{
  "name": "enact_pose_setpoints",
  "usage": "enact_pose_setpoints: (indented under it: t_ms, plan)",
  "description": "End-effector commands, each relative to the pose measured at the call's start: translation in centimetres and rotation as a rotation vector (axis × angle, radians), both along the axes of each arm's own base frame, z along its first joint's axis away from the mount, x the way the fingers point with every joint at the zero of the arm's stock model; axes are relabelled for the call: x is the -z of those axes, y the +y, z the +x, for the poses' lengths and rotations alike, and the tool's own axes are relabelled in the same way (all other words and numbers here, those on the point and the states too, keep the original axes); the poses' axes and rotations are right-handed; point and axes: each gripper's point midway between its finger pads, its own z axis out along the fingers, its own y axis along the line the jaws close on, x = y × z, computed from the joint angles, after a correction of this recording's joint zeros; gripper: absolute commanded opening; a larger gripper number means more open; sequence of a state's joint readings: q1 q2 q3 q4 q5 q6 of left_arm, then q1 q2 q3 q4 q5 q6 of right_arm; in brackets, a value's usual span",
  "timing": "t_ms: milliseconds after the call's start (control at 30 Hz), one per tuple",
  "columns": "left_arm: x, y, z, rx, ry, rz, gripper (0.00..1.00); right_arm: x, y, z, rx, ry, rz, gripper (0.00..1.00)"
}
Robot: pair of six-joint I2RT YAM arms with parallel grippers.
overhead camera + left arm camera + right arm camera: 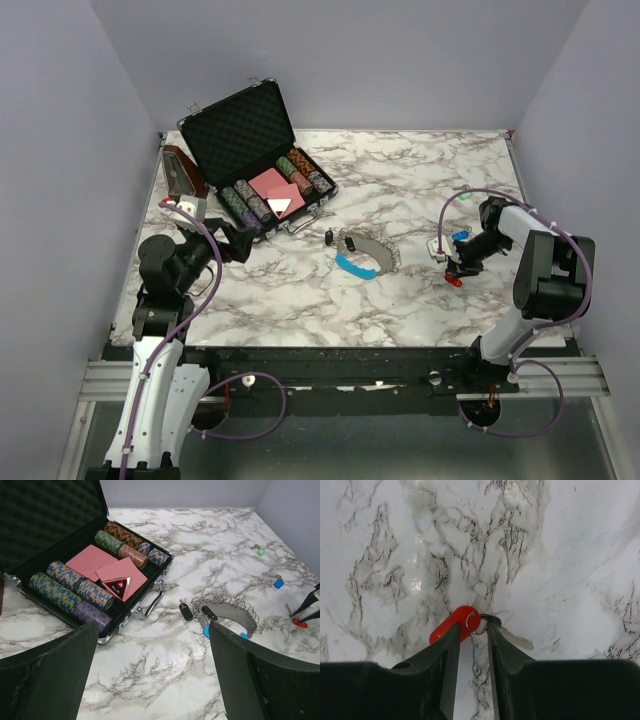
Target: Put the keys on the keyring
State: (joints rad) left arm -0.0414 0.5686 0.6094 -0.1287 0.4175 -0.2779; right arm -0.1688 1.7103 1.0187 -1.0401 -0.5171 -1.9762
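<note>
Keys | red key (451,626) flat on worktop (560,555), well apart from keyring (365,255) | likely light, thin, slippery; best pinched at plastic head | right fingers (445,655) narrow astride its small ring, grip unclear | left fingers (55,670) spread wide, empty

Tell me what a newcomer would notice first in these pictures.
The open black case, packed with poker chips and red playing cards, dominates the far left of the table. At the centre lies a coiled grey keyring with a bright blue section. On the right, the right end effector straddles a red key.
</note>
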Motion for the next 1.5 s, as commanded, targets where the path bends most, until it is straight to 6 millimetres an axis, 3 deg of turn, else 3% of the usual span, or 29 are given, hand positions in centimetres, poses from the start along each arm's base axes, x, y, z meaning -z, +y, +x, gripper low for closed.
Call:
enact_pose_setpoints:
  t_ms: [0,633,1000,1067,1167,1333,1467]
  plan:
    - [-1.4,-0.4,-0.2,0.029,-0.037,-0.006,0.99,0.7,0.2,0.1,-0.079,-0.019,-0.002,0.34]
    - [-1.6,-0.7,-0.3,0.042,-0.039,-0.01,0.99,0.0,1.0,1.0,0.046,0.027,0.032,0.2]
    - [-1.6,-0.7,-0.4,0.047,-0.041,-0.012,0.99,-0.1,1.3,1.9,0.127,0.042,0.039,0.18]
    - [-1.6,-0.8,-0.4,0.048,-0.04,-0.012,0.99,-0.1,1.3,1.9,0.128,0.045,0.04,0.16]
    - [-1.6,-0.8,-0.4,0.048,-0.041,-0.012,0.99,-0.3,1.5,1.8,0.141,0.062,0.048,0.04]
    - [-1.8,-1.3,-0.6,0.086,-0.05,-0.017,0.99,-2.4,2.9,1.8,0.202,0.116,0.116,0.01]
    - [-2.6,-3.5,-2.0,0.239,-0.097,-0.041,0.99,-5.7,6.1,0.7,0.251,0.193,0.245,0.01]
